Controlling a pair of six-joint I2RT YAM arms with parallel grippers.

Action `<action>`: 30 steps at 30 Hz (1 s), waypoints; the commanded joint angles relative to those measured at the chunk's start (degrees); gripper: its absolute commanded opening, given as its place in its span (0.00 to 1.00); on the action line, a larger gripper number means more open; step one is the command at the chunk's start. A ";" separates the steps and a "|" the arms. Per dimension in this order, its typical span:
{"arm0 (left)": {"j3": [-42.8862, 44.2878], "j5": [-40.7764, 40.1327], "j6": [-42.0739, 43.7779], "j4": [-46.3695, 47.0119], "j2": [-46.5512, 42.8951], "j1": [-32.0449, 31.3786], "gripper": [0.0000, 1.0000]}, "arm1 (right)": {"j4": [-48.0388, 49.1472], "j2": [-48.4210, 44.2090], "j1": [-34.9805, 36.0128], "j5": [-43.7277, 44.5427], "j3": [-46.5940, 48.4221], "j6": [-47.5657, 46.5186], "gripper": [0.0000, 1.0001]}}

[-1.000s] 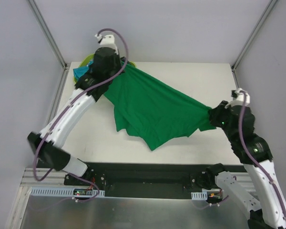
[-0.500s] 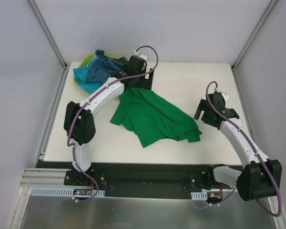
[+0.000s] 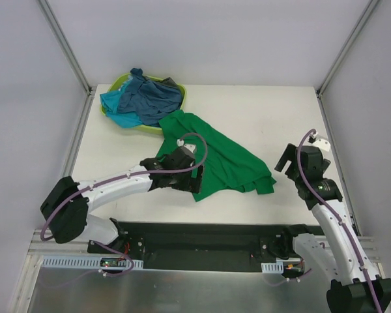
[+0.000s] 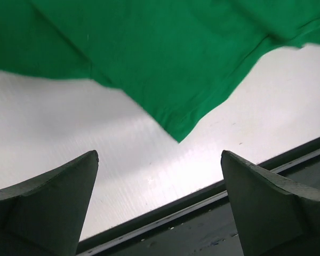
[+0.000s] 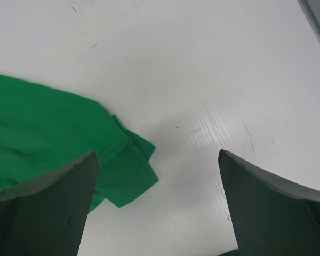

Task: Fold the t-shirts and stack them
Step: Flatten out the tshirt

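Note:
A bright green t-shirt (image 3: 215, 153) lies crumpled and partly doubled over in the middle of the white table (image 3: 274, 111). My left gripper (image 3: 194, 182) hangs open over the shirt's near-left corner. In the left wrist view that corner (image 4: 178, 136) points down between the spread fingers (image 4: 53, 205), and nothing is held. My right gripper (image 3: 281, 160) is open just right of the shirt's right corner, above bare table. The right wrist view has the sleeve end (image 5: 130, 178) by its left finger (image 5: 48, 205). Dusty blue (image 3: 153, 98) and turquoise (image 3: 116, 104) t-shirts are piled at the back left.
The pile sits in a lime-green basket (image 3: 121, 81) at the table's back left corner. The table's near edge and a black rail (image 4: 213, 213) lie just below my left gripper. Grey walls with metal posts (image 3: 65, 45) enclose the table.
Both grippers opened and let go of the green t-shirt, which fell from a stretched span into a heap. My left arm swung from the basket to the shirt's near side. My right arm drew back.

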 commanded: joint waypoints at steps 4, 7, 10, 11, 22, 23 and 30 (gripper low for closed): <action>-3.55 -1.02 -12.68 4.23 5.31 -3.99 0.87 | 3.71 -1.67 -0.35 1.12 -1.29 -1.94 0.96; -1.45 0.21 -12.41 4.14 10.32 -4.34 0.80 | 3.36 -0.70 -0.35 0.77 -1.02 -2.11 0.96; -0.04 1.35 -12.42 4.23 12.70 -4.60 0.72 | 3.01 0.18 -0.44 0.77 -0.76 -2.29 0.96; 0.14 1.44 -12.15 4.23 13.31 -4.95 0.72 | 2.92 0.44 -0.35 0.94 -0.59 -2.29 0.96; 1.46 -1.45 -13.29 3.88 18.86 -6.62 0.53 | 2.75 2.29 -0.44 1.82 -0.32 -2.46 0.96; 1.63 -1.98 -13.21 3.62 19.12 -6.97 0.52 | 2.75 2.29 -0.44 1.74 -0.32 -2.46 0.96; 6.46 -8.38 -14.35 -3.75 23.60 -9.61 0.35 | 2.66 2.03 -0.35 1.91 -0.32 -2.55 0.96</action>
